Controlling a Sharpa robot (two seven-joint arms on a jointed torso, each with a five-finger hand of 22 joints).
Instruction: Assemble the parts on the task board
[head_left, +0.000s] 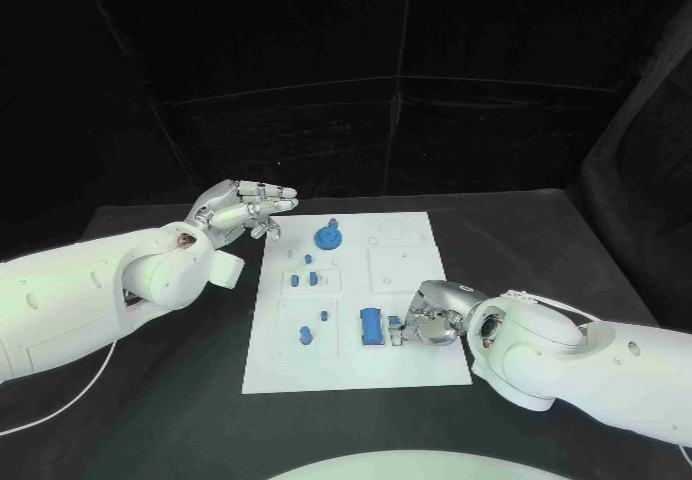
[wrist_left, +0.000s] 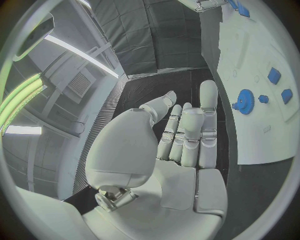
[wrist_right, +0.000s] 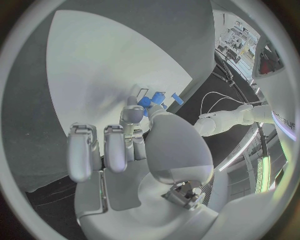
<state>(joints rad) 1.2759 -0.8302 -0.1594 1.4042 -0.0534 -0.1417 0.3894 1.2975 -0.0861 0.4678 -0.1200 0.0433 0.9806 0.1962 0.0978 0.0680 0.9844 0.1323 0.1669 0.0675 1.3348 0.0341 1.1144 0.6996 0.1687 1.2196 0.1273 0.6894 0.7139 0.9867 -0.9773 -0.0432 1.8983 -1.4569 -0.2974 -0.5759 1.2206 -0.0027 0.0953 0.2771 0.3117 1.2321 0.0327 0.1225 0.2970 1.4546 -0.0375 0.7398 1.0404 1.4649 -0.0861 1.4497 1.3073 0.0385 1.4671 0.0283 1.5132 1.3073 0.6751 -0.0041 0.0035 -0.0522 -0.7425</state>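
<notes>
The white task board (head_left: 411, 235) lies in the middle of the black table. A blue gear (head_left: 330, 238) sits near its far end, and it shows again as the gear (wrist_left: 244, 101) in the left wrist view. Small blue parts (head_left: 296, 280) lie down the board's left side. A long blue block (head_left: 372, 327) lies near the front. Beside it my right hand (head_left: 433, 315) pinches a small blue part (head_left: 392, 330) between thumb and a finger; this part (wrist_right: 150, 100) sits at the fingertips (wrist_right: 132, 113). My left hand (head_left: 245, 210) hovers off the board's far left corner, fingers stretched out, holding nothing.
Black table (head_left: 173, 400) surrounds the board on all sides. The board's right half has pale recessed outlines (head_left: 397, 268) with no blue pieces in them. My left forearm (head_left: 87, 290) reaches over the table's left side, my right forearm (head_left: 606, 370) over the front right.
</notes>
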